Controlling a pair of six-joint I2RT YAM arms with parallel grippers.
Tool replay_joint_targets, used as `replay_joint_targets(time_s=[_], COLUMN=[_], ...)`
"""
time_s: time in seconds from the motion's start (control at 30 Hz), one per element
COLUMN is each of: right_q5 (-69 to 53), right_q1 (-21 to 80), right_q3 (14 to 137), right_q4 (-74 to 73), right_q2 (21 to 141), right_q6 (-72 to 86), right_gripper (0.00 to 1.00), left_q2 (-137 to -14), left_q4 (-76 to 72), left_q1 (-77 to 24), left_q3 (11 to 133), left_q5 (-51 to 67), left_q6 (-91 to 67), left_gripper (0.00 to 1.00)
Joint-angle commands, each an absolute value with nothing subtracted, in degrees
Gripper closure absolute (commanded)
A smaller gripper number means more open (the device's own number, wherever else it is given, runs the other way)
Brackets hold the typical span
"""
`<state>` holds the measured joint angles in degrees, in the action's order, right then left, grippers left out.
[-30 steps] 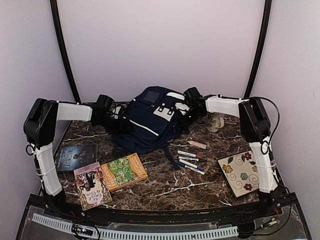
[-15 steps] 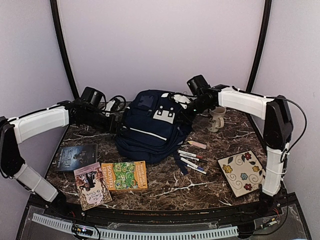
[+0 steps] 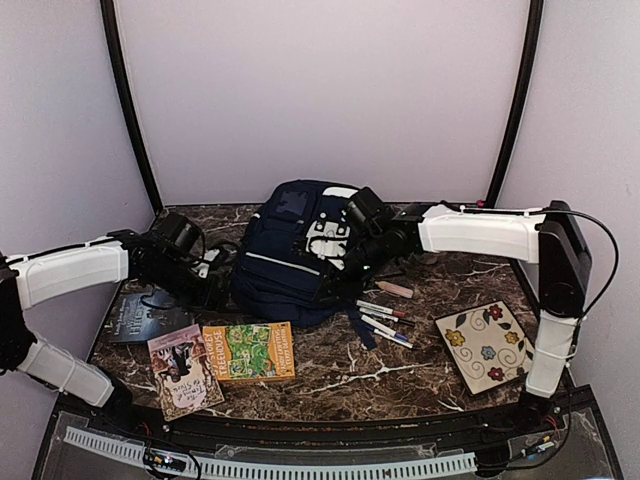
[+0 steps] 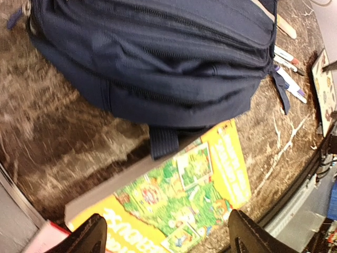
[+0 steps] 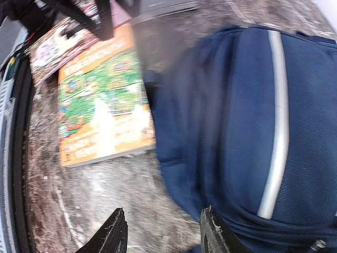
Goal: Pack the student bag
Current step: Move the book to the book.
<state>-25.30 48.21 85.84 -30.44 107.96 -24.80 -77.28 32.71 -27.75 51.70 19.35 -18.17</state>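
Right end effector [image 3: 340,268] has swung down over the student bag [image 3: 285,270].

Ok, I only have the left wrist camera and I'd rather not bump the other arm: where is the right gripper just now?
Observer: The right gripper hangs over the student bag, jaws apart, nothing between them.
Operator: That pink corner at my lower left, what is it?
Observer: A pink-covered book, lying flat right beside the game box.
Operator: Anything else on that side?
Observer: A dark book behind the pink one, partly under the left arm.
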Motion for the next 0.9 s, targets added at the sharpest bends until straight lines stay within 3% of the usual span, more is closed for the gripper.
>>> replay_joint_targets(time_s=[0.0,0.1,0.33,0.7,0.87], right_q5=[-28.51,-29.39,-32.33,-36.87,-37.00], right_q1=[52.18,53.40,55.61,58.29,60.03], right_q3=[84.95,85.14,86.69,100.14,105.91], right_q4=[-27.45,-26.39,-23.12,-24.11,-22.99], right_q2=[110.24,112.37,114.99,124.59,128.80], right_q6=[-24.84,-24.42,-21.02,-14.32,-8.78], right_gripper=[0.52,0.52,0.52,0.54,0.49], left_q2=[-71.08,-68.19,-61.78,-49.38,-51.02], left_q4=[36.18,37.42,53.43,59.10,62.11], left_q1=[-28.47,-28.73,-28.70,-28.70,-28.64], left_q3=[47.83,45.24,46.49,37.07,37.39], left_q5=[22.93,23.11,6.03,2.43,1.51], left_q6=[-23.61,-28.26,-44.04,-61.01,-60.23], left_gripper=[0.18,0.21,0.13,0.12,0.07])
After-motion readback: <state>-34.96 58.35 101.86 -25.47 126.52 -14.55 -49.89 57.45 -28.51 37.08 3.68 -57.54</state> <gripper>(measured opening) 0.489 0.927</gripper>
